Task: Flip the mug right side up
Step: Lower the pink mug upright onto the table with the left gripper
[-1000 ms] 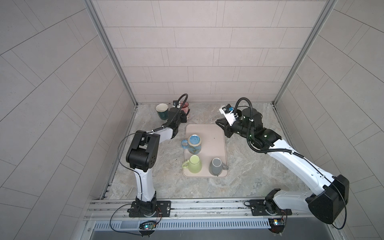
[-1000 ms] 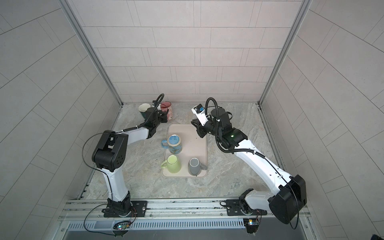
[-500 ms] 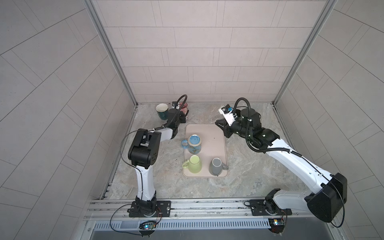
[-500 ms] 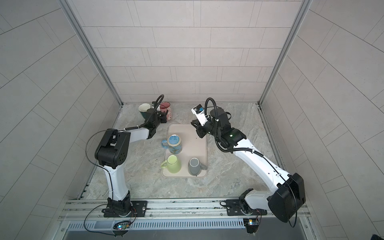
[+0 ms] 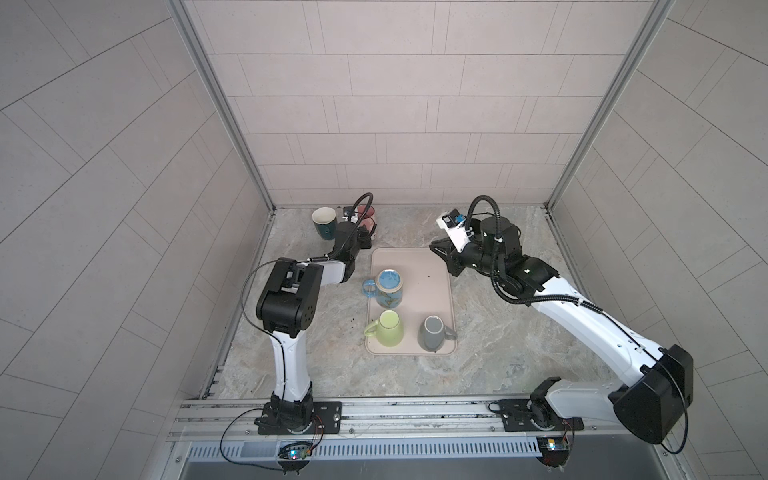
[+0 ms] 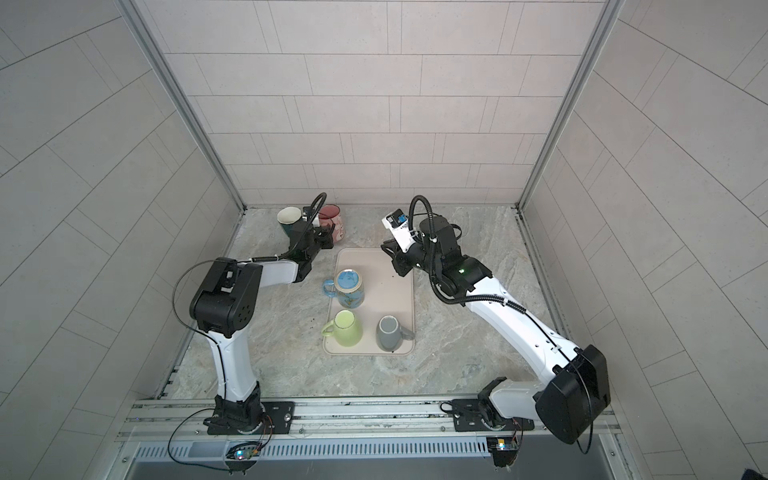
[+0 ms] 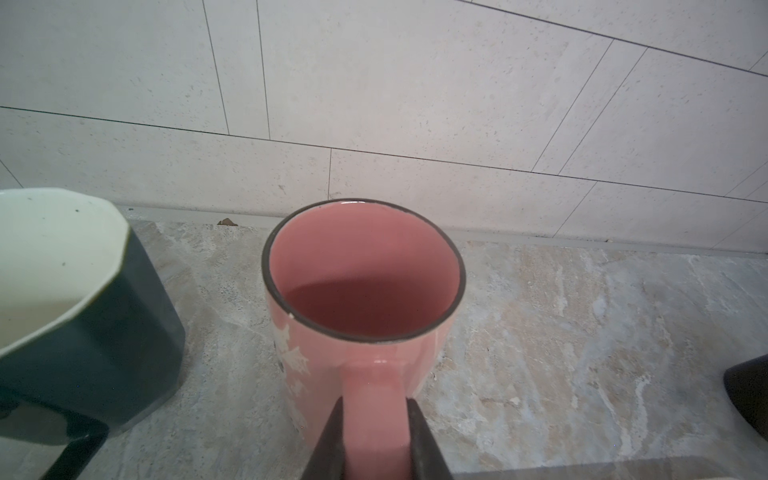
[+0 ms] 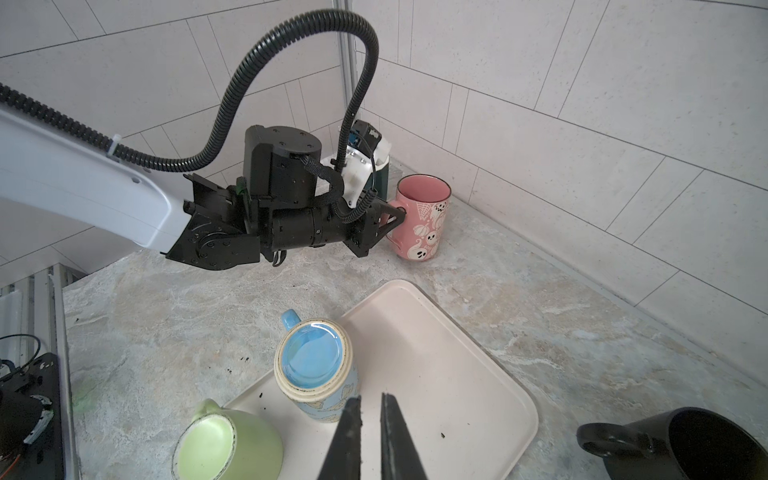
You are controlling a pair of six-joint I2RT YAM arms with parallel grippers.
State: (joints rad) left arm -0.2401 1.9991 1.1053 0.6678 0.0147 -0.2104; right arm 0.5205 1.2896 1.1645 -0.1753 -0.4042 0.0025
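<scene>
Since its handle faces the arm, the pink ceramic mug printed with ghosts is gripped there. The left end effector pinches the handle from both sides, a hold that likely gives leverage for turning. The mug stands mouth-up on the marbled stone surface by the back wall, at 11 o'clock from the beige rectangular plastic tray. A dark green faceted mug sits just beside it at 9 o'clock. Letting go looks like the only step left. The right end effector, pressed nearly together and empty, hovers over the tray's 1 o'clock corner, apart from the inverted light blue patterned mug.
</scene>
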